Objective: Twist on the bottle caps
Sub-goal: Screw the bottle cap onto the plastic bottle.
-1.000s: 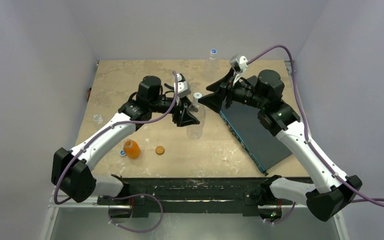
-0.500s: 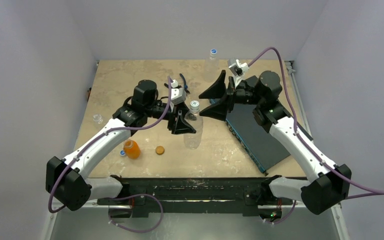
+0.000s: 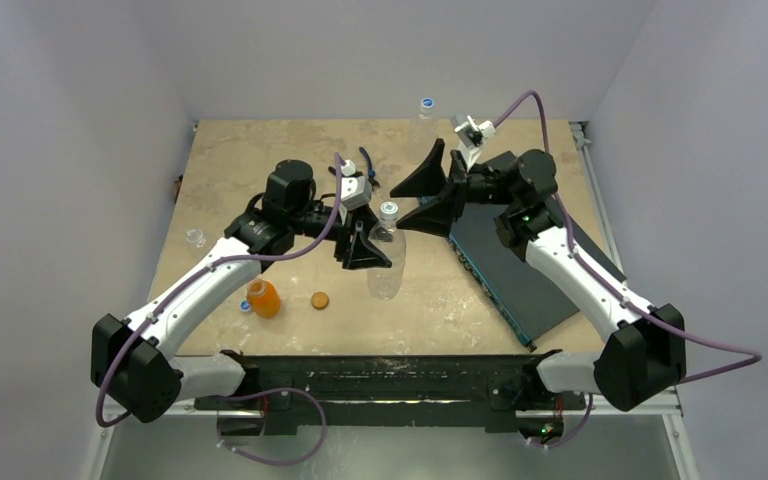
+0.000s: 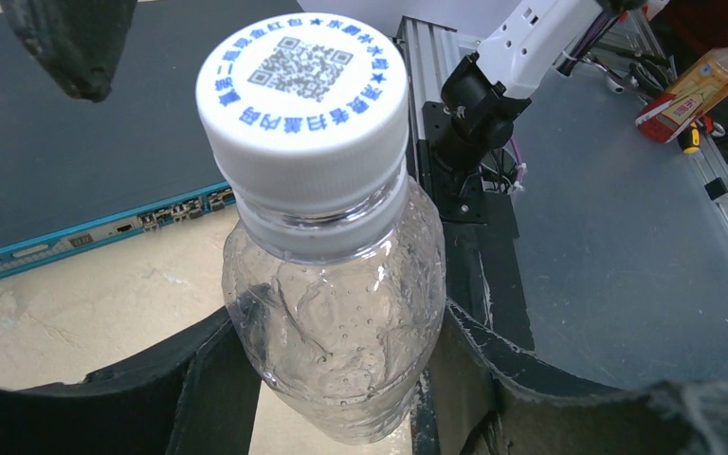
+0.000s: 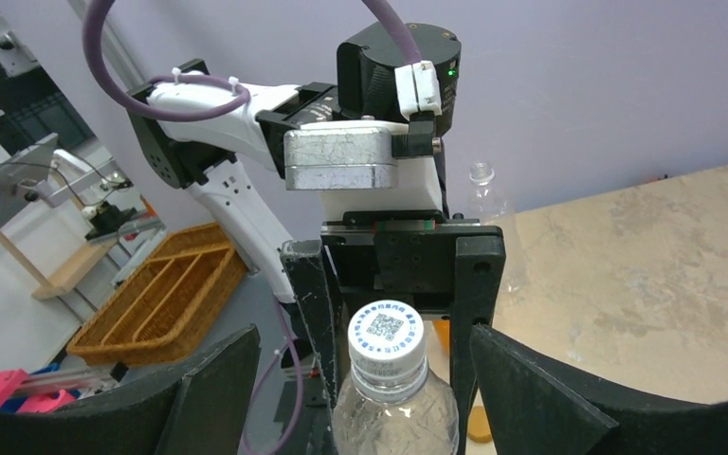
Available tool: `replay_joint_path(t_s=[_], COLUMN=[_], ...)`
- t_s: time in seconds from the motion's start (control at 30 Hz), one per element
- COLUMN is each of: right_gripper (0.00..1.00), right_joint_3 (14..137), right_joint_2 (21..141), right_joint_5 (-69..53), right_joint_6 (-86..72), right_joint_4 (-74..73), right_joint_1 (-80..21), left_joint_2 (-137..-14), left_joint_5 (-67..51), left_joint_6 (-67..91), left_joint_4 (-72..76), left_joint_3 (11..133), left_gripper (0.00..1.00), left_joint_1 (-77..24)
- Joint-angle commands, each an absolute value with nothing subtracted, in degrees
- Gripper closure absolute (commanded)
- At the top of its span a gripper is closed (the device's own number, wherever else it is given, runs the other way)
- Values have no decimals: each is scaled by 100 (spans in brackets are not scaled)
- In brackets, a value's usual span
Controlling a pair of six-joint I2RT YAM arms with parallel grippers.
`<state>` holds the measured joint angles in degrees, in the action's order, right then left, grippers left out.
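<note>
The left gripper (image 3: 365, 248) is clamped on the body of a clear bottle (image 4: 332, 322) and holds it roughly upright above the counter (image 3: 260, 170), with the neck rising past its fingers and leaning a little toward the right arm. A white cap (image 5: 386, 327) with blue print sits on that neck; whether it is threaded home or only resting there cannot be told. The right gripper (image 3: 407, 208) is the one placed for the work. Its jaws stand wide apart, holding nothing, and the cap lies between them, about level with the fingertips and centred in the gap, touching neither finger. From the left wrist view one right fingertip shows just beside the cap, clear of it. The bottle's long axis runs up out of the left gripper and crosses the right gripper's line of reach, so the right jaws face the cap's sides. The next move is probably to close on the cap and twist about that axis, which needs the gap centred so neither finger nudges the neck aside.
</note>
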<state>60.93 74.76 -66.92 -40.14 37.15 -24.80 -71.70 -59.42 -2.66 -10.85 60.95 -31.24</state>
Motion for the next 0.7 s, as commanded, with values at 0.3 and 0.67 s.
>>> replay_joint_path(t_s=[0.3, 0.67], right_gripper=[24, 31], right_joint_3=[6359, 6381], right_joint_2=[7575, 7533], right_joint_5=[-6600, -6392], right_joint_6=[-3710, -3621], right_joint_4=[3492, 3366], right_joint_1=[-2693, -2730], left_joint_2=[-7097, -7127], left_joint_5=[-6151, -6153], left_joint_6=[-300, -277], left_joint_4=[-879, -872], left_joint_3=[6082, 6056], left_gripper=[100, 100], left_joint_1=[-3094, -3094])
